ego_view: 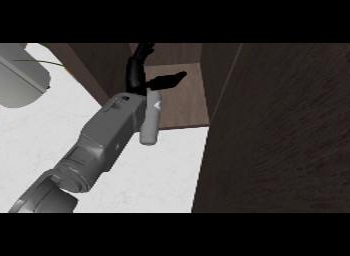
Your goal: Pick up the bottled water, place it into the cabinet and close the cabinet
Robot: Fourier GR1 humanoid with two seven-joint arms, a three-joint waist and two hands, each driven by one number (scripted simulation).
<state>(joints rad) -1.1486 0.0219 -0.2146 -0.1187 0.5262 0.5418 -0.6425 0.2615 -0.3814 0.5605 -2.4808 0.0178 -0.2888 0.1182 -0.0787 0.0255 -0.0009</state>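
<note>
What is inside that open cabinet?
Only the bare cabinet floor shows, with the open hand beside the bottled water at its front edge. The door hides the rest.

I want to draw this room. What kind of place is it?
Probably a kitchen: a pale marbled counter, an open dark wooden cabinet with its door swung out, and an open hand beside bottled water at its front edge.

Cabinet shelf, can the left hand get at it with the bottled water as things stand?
Probably yes. The left hand, open beside the bottled water, is right at the cabinet shelf; the door stands wide open at the right, and nothing shows between hand and shelf.
</note>
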